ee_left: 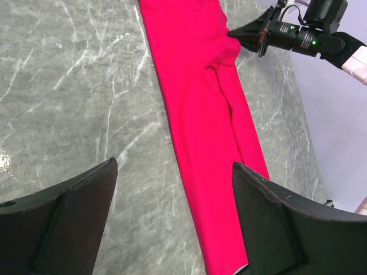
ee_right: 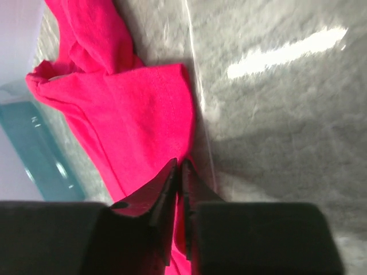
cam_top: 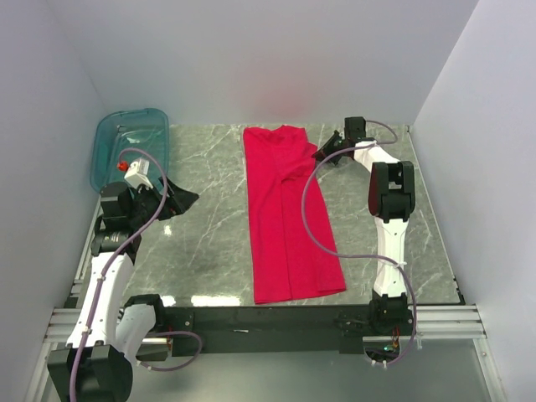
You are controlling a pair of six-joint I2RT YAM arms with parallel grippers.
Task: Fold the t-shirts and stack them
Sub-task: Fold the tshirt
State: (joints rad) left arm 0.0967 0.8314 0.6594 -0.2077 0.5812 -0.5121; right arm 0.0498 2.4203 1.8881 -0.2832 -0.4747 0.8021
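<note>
The bright red cotton t-shirt (cam_top: 285, 218) runs twelve to six; right gripper (cam_top: 321, 154), nearer, pinches its one-o'clock edge; left gripper (cam_top: 180, 201) gapes wide at nine.

**Camera layout.** The top external camera is looking down from above and behind the arm bases, taking in the whole t-shirt (cam_top: 283, 218) on the table (cam_top: 209, 239). The left wrist camera is looking across from the t-shirt's left, at middle range, past the left gripper (ee_left: 175, 164). The right wrist camera is looking closely at the t-shirt's far right edge. All three are sharing the t-shirt. The first two are also sharing the right gripper (cam_top: 320, 155).
</note>
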